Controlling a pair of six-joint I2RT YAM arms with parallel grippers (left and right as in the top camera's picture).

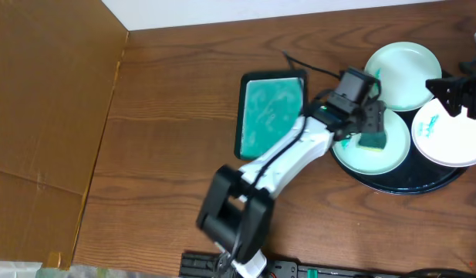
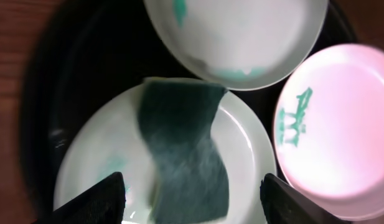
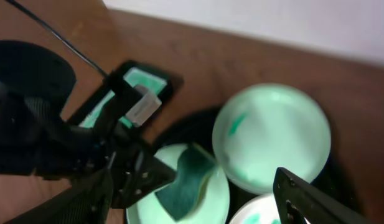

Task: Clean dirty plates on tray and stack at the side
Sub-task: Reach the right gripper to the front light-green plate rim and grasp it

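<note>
Wood table (image 1: 168, 116). Black tray (image 1: 396, 187) at right, three plates on it. Near mint plate (image 1: 392, 157), far mint plate (image 1: 402, 73) overlapping its edge, and white plate (image 1: 454, 139) with teal smear beside.

Green sponge (image 1: 371, 140) flat on near mint plate.

Left gripper (image 2: 195, 199) over it, jaws wide apart, sponge unclamped.

Right gripper (image 3: 195, 196) spread wide, empty.

Sponge tray (image 1: 272, 114) left of tray.

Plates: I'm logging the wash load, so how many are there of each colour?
Mint-green plates: 2
White plate: 1
Total: 3
</note>
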